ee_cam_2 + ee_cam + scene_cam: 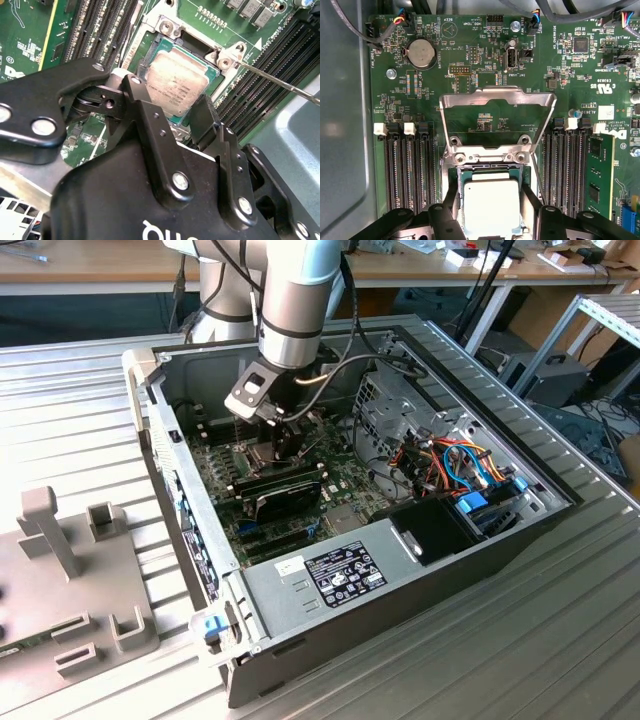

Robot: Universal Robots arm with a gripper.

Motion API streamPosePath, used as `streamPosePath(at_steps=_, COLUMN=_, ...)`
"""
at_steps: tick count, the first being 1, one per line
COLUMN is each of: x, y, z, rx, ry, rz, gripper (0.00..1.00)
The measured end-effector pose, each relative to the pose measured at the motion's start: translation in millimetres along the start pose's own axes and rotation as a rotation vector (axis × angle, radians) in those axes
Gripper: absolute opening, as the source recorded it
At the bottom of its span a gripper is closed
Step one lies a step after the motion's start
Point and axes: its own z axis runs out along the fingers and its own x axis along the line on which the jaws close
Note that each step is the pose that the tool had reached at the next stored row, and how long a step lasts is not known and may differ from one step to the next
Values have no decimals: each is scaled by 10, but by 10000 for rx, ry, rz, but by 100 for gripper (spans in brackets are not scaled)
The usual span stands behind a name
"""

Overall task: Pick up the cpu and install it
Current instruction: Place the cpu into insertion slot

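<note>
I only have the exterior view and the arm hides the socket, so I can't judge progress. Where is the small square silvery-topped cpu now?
Observer: In both wrist views the cpu lies over the dark square socket, directly beneath the black gripper.
Operator: Is the shiny metal frame closed?
Observer: No, the frame stands hinged open, away from the cpu.
Operator: And the thin metal lever?
Observer: In the second wrist view the lever angles away from the socket, off to one side.
</note>
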Motion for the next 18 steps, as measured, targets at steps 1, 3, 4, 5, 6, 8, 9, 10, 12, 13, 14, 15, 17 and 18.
streamPosePath(at_steps=1, x=-1, y=0, z=-1, rx=0, ry=-5, rz=3, gripper=57)
streamPosePath(at_steps=3, x=-3, y=4, z=-44, rx=0, ry=-5, rz=2, gripper=57)
streamPosePath(at_steps=4, x=-2, y=4, z=-48, rx=0, ry=-3, rz=2, gripper=57)
streamPosePath(at_steps=5, x=-2, y=4, z=-48, rx=-1, ry=-2, rz=2, gripper=57)
streamPosePath(at_steps=6, x=-2, y=4, z=-48, rx=-2, ry=-1, rz=2, gripper=57)
streamPosePath(at_steps=8, x=-3, y=4, z=-50, rx=0, ry=-4, rz=3, gripper=57)
streamPosePath(at_steps=9, x=-3, y=4, z=-50, rx=-1, ry=-4, rz=2, gripper=57)
streamPosePath(at_steps=10, x=-3, y=4, z=-50, rx=0, ry=-4, rz=-12, gripper=57)
streamPosePath(at_steps=12, x=-3, y=4, z=-50, rx=-5, ry=-8, rz=-114, gripper=57)
streamPosePath(at_steps=13, x=-3, y=3, z=-50, rx=-8, ry=-14, rz=-173, gripper=57)
streamPosePath(at_steps=14, x=-4, y=3, z=-50, rx=-10, ry=-19, rz=-234, gripper=57)
streamPosePath(at_steps=15, x=-3, y=3, z=-50, rx=-13, ry=-24, rz=-294, gripper=57)
streamPosePath(at_steps=17, x=-3, y=4, z=-49, rx=-15, ry=-25, rz=-317, gripper=57)
streamPosePath(at_steps=18, x=-3, y=4, z=-49, rx=-16, ry=-25, rz=-336, gripper=57)
